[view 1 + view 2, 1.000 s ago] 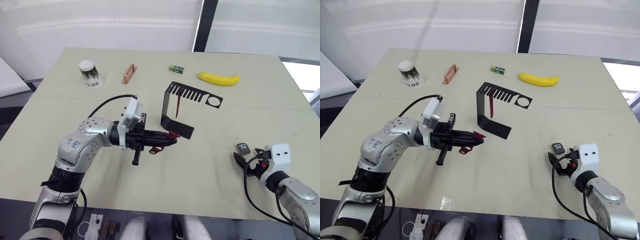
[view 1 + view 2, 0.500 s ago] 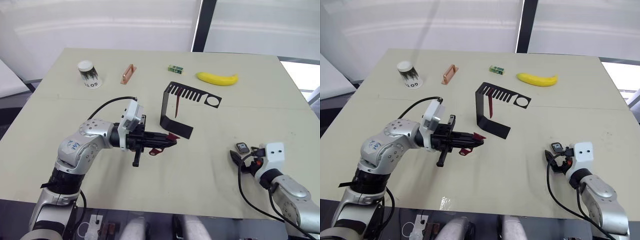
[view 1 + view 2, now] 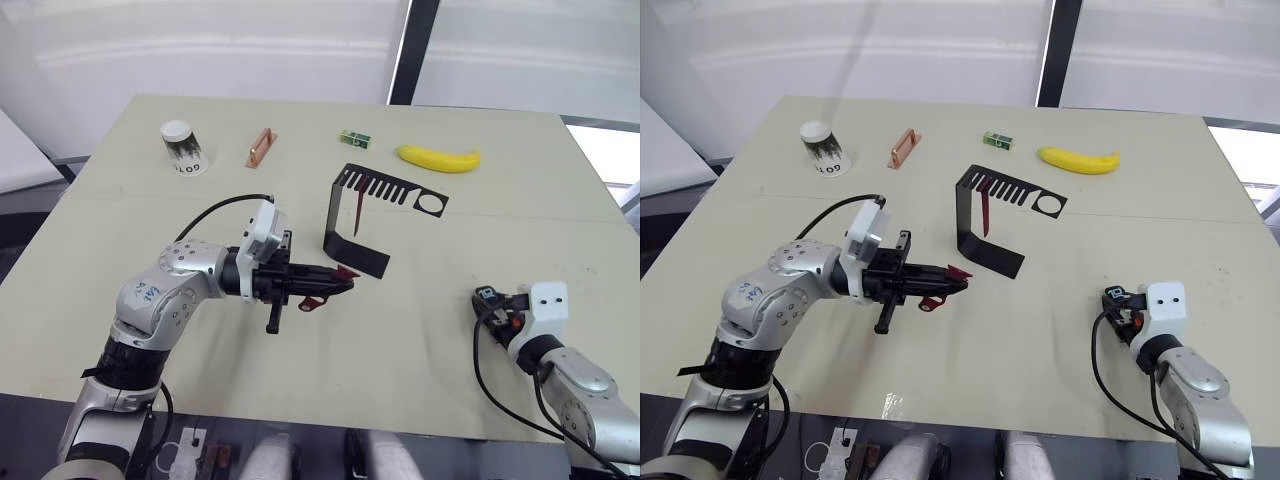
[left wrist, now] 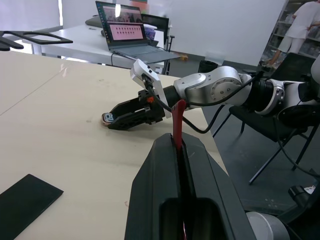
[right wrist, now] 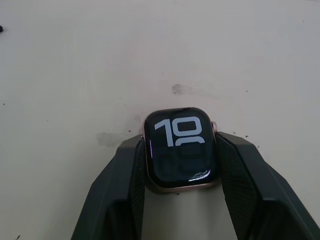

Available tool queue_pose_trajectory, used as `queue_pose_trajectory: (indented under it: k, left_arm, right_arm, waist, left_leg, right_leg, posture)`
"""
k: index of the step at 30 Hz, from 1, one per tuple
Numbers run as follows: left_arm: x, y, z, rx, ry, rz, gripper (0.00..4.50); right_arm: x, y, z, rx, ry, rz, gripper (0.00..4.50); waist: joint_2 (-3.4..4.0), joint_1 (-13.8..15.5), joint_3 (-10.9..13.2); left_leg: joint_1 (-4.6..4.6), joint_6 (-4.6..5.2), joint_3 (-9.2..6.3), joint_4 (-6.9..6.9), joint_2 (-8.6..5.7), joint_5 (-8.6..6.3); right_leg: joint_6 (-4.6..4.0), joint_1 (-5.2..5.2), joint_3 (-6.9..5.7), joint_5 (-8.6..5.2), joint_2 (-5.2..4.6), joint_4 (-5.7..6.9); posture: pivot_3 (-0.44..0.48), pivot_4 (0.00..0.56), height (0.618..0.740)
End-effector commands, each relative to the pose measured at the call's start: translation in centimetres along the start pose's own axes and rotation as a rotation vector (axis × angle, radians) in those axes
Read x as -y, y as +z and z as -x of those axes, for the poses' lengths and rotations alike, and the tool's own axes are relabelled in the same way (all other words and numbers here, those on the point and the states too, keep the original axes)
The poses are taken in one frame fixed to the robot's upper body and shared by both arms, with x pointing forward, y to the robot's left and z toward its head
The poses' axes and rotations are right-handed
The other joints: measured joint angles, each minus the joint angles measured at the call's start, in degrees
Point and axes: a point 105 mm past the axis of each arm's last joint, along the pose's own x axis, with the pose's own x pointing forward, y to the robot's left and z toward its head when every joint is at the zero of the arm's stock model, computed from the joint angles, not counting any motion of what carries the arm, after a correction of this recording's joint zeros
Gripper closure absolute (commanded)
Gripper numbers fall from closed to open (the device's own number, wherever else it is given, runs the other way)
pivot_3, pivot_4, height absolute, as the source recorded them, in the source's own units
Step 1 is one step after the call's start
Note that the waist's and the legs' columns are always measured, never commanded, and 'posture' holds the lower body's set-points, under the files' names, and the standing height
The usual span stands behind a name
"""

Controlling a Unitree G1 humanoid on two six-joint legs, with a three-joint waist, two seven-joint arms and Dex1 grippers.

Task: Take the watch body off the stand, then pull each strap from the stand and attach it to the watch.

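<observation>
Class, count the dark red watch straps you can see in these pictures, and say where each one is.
2. One strap is clamped in the left end effector above the table; the other strap hangs from the stand's slotted top arm.

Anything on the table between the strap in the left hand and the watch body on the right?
Nothing; in the left wrist view the table is bare between the strap in the left hand and the watch body between the right hand fingers.

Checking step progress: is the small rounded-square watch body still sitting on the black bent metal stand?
No, the watch body lies on the table between the right gripper fingers, away from the stand.
</observation>
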Motion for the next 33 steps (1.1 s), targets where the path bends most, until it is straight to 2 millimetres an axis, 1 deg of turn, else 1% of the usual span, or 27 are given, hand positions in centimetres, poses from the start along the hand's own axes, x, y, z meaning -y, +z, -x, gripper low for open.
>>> queue_pose_trajectory:
  k: [1, 3, 5, 7, 10, 12, 14, 18, 21, 23, 26, 29, 31, 32, 33]
  left_arm:
    - [0.4, 0.8, 0.2, 0.008, 0.001, -0.062, 4.5]
    - [0.1, 0.7, 0.7, -0.015, 0.017, -0.082, 4.5]
    - [-0.1, 0.6, 1.0, -0.03, 0.026, -0.097, 4.5]
    - [-0.6, 0.5, 1.5, -0.072, 0.041, -0.147, 4.5]
    - [-0.9, 0.1, 1.8, -0.117, 0.046, -0.201, 4.5]
    - [-0.8, 0.2, 1.6, -0.103, 0.041, -0.2, 4.5]
    - [-0.6, 0.6, 1.4, -0.071, 0.036, -0.191, 4.5]
    - [0.0, 1.6, 0.9, -0.009, 0.026, -0.147, 4.5]
    - [0.5, 1.4, 0.9, -0.015, 0.01, -0.136, 4.5]
    - [0.6, 1.2, 0.9, -0.019, 0.011, -0.128, 4.5]
    - [0.4, 1.1, 0.8, -0.021, 0.012, -0.122, 4.5]
    - [0.3, 1.2, 0.6, -0.019, 0.008, -0.121, 4.5]
    - [0.2, 1.3, 0.4, -0.017, 0.001, -0.121, 4.5]
    - [0.2, 1.3, 0.4, -0.017, -0.001, -0.121, 4.5]
    - [0.2, 1.4, 0.4, -0.017, -0.002, -0.122, 4.5]
  right_arm:
    - [0.1, 1.2, 0.7, 0.004, 0.001, 0.055, 2.9]
    - [-0.8, 2.8, 0.9, 0.018, 0.071, 0.076, 2.9]
    - [-1.4, 3.6, 1.1, 0.017, 0.127, 0.089, 2.9]
    - [-2.9, 4.9, 1.5, -0.008, 0.252, 0.116, 2.9]
    - [-4.5, 5.9, 2.0, -0.049, 0.393, 0.145, 2.9]
    - [-4.8, 6.1, 2.0, -0.073, 0.428, 0.182, 2.9]
    - [-4.2, 5.8, 1.8, -0.085, 0.398, 0.194, 2.9]
    - [-3.0, 4.3, 1.5, -0.101, 0.309, 0.146, 2.9]
    - [-2.3, 2.6, 1.6, -0.111, 0.249, 0.136, 2.9]
    - [-2.0, 1.8, 1.5, -0.115, 0.219, 0.123, 2.9]
    - [-1.9, 0.7, 1.5, -0.122, 0.195, 0.11, 2.9]
    - [-1.7, 0.1, 1.5, -0.123, 0.185, 0.114, 2.9]
    - [-1.6, 0.0, 1.8, -0.118, 0.183, 0.109, 1.85]
    - [-1.5, 0.1, 2.1, -0.11, 0.185, 0.114, 1.52]
    - [-1.5, 0.1, 2.3, -0.104, 0.186, 0.118, 0.99]
  waist:
    - [0.01, -0.1, 0.0]
    - [0.03, -0.1, 0.0]
    - [0.04, -0.3, 0.0]
    - [0.05, -0.5, 0.0]
    - [0.06, -0.6, 0.0]
    - [0.05, -0.5, 0.0]
    - [0.04, -0.2, 0.0]
    - [0.03, 0.2, 0.0]
    - [0.03, 0.0, 0.0]
    - [0.03, 0.0, 0.0]
    - [0.05, -0.3, 0.0]
    - [0.05, -0.2, 0.0]
    - [0.04, -0.1, 0.0]
    - [0.04, -0.1, 0.0]
    - [0.04, -0.1, 0.0]
  left_leg:
    - [-0.01, 0.0, 0.0, 0.0, 0.0, 0.0]
    - [-0.01, 0.0, 0.0, 0.0, 0.0, 0.0]
    - [-0.02, 0.0, 0.01, 0.0, 0.0, 0.0]
    - [0.0, -0.01, 0.01, -0.01, 0.02, 0.01]
    - [-0.01, -0.01, 0.01, -0.02, 0.01, 0.0]
    - [-0.01, 0.0, -0.03, -0.02, 0.02, 0.0]
    - [-0.04, 0.03, -0.03, -0.02, 0.02, -0.02]
    - [-0.11, 0.1, -0.05, 0.02, 0.0, -0.05]
    - [-0.14, 0.1, -0.03, 0.02, 0.0, -0.06]
    - [-0.12, 0.1, -0.03, 0.02, 0.0, -0.05]
    - [-0.05, 0.07, 0.03, 0.02, 0.0, -0.04]
    - [-0.01, 0.03, 0.02, 0.02, 0.01, -0.02]
    - [-0.02, 0.04, 0.02, 0.02, 0.0, -0.02]
    - [-0.02, 0.04, 0.02, 0.03, 0.0, -0.02]
    - [-0.02, 0.04, 0.02, 0.03, 0.0, -0.02]
  right_leg:
    - [0.0, -0.01, 0.0, 0.0, 0.0, 0.0]
    - [0.0, -0.02, 0.0, 0.0, 0.01, 0.0]
    - [0.0, -0.03, 0.01, 0.0, 0.01, 0.0]
    - [0.0, -0.03, 0.01, 0.0, 0.03, 0.01]
    - [-0.01, -0.04, 0.01, 0.0, 0.03, 0.0]
    - [-0.01, -0.01, -0.03, 0.0, 0.02, -0.04]
    - [0.0, -0.01, -0.03, 0.0, 0.01, -0.08]
    - [0.04, -0.01, -0.03, 0.02, -0.01, -0.05]
    - [0.07, -0.02, -0.01, 0.04, 0.0, 0.01]
    - [0.07, -0.02, -0.01, 0.04, 0.0, 0.0]
    - [0.07, -0.02, 0.04, 0.04, 0.01, -0.05]
    - [0.06, -0.01, 0.04, 0.03, 0.02, -0.02]
    - [0.06, 0.0, 0.04, 0.03, 0.02, -0.03]
    - [0.06, 0.0, 0.04, 0.03, 0.02, -0.03]
    - [0.06, 0.0, 0.04, 0.03, 0.02, -0.03]
  posture:
    - [0.0, 0.15, 0.74]
    - [0.0, 0.15, 0.74]
    - [0.0, 0.15, 0.74]
    - [0.0, 0.15, 0.74]
    - [0.0, 0.15, 0.74]
    - [0.0, 0.15, 0.74]
    - [0.0, 0.15, 0.74]
    - [0.0, 0.15, 0.74]
    - [0.0, 0.15, 0.74]
    - [0.0, 0.15, 0.74]
    - [0.0, 0.15, 0.74]
    - [0.0, 0.15, 0.74]
    - [0.0, 0.15, 0.74]
    - [0.0, 0.15, 0.74]
    - [0.0, 0.15, 0.74]
